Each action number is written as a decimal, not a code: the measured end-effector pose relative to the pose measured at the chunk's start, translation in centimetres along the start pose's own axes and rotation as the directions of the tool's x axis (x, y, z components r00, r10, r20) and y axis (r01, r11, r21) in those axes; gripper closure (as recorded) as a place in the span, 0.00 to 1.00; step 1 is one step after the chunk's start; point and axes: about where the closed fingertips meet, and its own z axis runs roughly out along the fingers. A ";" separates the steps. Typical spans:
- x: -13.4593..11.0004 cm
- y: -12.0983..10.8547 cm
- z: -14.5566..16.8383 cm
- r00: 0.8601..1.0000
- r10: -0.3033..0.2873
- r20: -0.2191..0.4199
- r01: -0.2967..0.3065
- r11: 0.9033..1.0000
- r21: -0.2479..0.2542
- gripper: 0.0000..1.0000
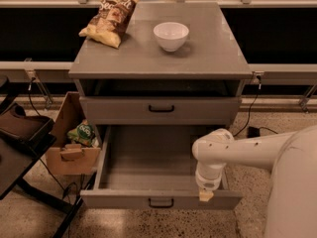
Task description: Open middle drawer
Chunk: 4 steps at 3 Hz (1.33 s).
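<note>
The middle drawer (pixel 161 200) is pulled far out of the grey cabinet (pixel 208 63). It shows a deep, plain grey, empty box and a small black bar handle on its front. The drawer above it (pixel 161 109) is shut. Any drawer below is hidden under the open one. My gripper (pixel 205 196) hangs from the white arm (pixel 214 150), points down, and sits at the top rim of the open drawer's front, right of the handle.
A chip bag (pixel 110 19) and a white bowl (pixel 171 35) sit on the cabinet top. A cardboard box (pixel 69 155) with a green packet stands on the floor to the left. A dark stand (pixel 22 148) is further left. Cables run along the floor.
</note>
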 end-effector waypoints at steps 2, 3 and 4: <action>0.5 1.3 -1.1 0.999 0.023 -0.025 -0.023 1.000 -0.015 0.00; 0.5 1.3 -1.1 0.999 0.023 -0.025 -0.023 1.000 -0.015 0.00; -0.5 -0.3 -2.4 1.000 -0.016 -0.027 0.018 0.998 0.053 0.00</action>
